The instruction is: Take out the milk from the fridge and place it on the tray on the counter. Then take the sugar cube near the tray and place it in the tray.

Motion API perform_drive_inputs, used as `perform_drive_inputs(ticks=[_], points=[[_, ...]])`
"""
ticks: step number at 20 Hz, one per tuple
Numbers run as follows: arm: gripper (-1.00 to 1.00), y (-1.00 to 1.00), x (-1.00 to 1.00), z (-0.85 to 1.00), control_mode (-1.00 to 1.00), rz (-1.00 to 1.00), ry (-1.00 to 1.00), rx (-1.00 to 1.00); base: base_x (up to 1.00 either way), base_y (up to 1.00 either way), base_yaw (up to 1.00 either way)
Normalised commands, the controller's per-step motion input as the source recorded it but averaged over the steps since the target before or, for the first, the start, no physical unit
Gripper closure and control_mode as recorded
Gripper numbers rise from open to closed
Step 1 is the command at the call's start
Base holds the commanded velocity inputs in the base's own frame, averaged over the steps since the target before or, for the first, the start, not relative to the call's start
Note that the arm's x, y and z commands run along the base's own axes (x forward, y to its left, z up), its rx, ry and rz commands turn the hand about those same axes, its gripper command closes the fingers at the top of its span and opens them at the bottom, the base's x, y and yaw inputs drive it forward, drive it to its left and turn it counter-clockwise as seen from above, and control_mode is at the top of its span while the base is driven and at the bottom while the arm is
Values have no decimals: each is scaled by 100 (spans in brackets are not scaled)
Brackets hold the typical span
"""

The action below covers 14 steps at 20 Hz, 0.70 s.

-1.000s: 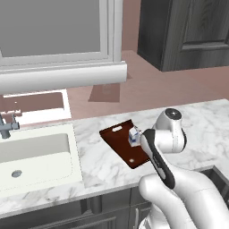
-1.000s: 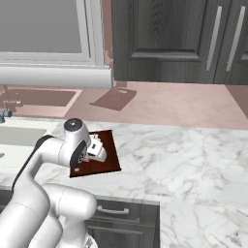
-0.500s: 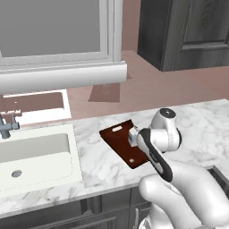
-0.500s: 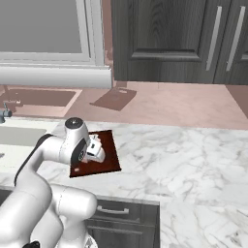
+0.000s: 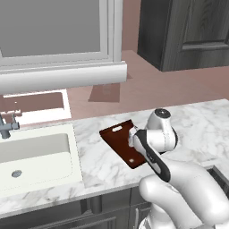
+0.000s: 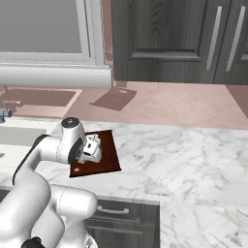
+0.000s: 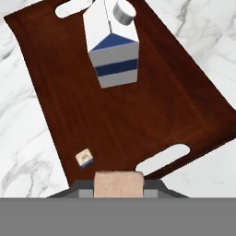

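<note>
Gripping a tan sugar cube (image 7: 118, 183), hand (image 7: 118, 186) closed, above tray (image 7: 152, 115), milk (image 7: 112, 46) upright.

We see the tray (image 7: 138, 120) on the counter (image 7: 20, 138); the milk (image 7: 110, 44) stands at its far end, 1 small cube (image 7: 84, 158) near its left rim, the gripper (image 7: 118, 184) clamping a tan block (image 7: 118, 183).
</note>
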Motion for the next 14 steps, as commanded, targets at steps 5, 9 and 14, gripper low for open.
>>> perform_drive_inputs(ticks=[5,9,14], points=[[100,26,-6,-40,-100,0,-5,-1,0,0,0],[100,11,-3,-34,-100,0,-3,0,0,0,0],[100,3,-3,-37,-100,0,-3,0,0,0,0]])
